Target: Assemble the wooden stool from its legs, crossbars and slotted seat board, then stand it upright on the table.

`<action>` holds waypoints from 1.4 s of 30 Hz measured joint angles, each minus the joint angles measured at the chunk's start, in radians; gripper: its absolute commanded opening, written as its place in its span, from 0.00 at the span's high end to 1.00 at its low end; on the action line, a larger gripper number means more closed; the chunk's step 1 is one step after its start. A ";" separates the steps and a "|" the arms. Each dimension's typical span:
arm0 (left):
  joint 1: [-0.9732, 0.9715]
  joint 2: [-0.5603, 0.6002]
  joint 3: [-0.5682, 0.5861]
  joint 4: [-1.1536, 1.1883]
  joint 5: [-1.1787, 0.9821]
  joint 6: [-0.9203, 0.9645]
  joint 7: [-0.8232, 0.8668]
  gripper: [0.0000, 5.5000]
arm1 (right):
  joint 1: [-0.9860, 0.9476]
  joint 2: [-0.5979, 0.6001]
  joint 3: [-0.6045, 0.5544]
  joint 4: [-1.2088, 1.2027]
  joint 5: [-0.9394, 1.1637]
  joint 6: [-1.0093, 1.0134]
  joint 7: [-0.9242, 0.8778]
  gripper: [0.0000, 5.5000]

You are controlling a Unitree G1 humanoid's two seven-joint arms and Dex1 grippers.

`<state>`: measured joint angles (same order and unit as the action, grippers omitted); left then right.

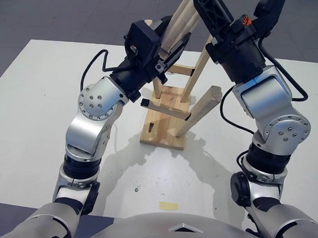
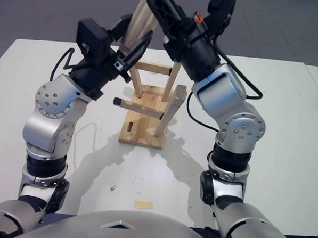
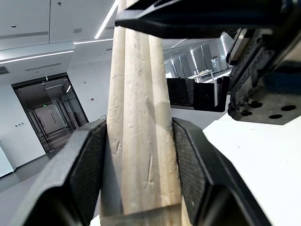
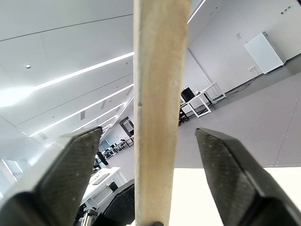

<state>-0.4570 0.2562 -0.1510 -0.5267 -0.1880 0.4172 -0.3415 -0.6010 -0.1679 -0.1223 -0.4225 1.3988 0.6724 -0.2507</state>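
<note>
Finding 1, position of the work. The seat board (image 1: 159, 131) lies flat on the desk (image 1: 43, 91), between the two arms, with the leg frame rising from it, so the stool stands upside down. The near leg (image 1: 202, 108) leans at a marked tilt. The lower crossbar (image 1: 167, 110) runs from it toward the left arm and appears to end free.

Finding 2, governing relation. The held leg (image 1: 181, 16) has its long axis running up from the left hand, clear of the board, and leaning away from the robot. Both hands meet on this timber above the board, the right one higher up.

Finding 3, left hand (image 3: 141, 160). Closed on the held leg, its fingers (image 3: 84, 174) pressed against the wood on both sides.

Finding 4, right hand (image 4: 148, 141). Wide open, with a leg standing between its fingers (image 4: 70, 179) and a clear gap on each side; no contact. I cannot tell whether this is the same leg.

Assessment. The right hand is placed to close. Seating the frame squarely looks to depend on straightening that lean.
</note>
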 measured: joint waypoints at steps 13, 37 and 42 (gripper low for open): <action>0.019 -0.002 -0.031 0.000 0.036 -0.006 -0.007 0.62 | 0.027 0.014 0.004 0.000 0.015 -0.002 -0.036 0.79; -0.264 -0.153 0.307 -0.029 -0.439 0.285 0.152 0.02 | -0.129 -0.468 0.205 0.047 -1.213 -0.222 0.075 0.82; -0.302 -0.322 0.356 0.038 -0.669 0.330 0.326 0.02 | -0.105 -0.553 0.385 0.124 -1.630 -0.286 0.037 0.82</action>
<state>-0.7594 -0.0662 0.2053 -0.4885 -0.8574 0.7470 -0.0152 -0.7056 -0.7211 0.2630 -0.2989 -0.2315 0.3862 -0.2134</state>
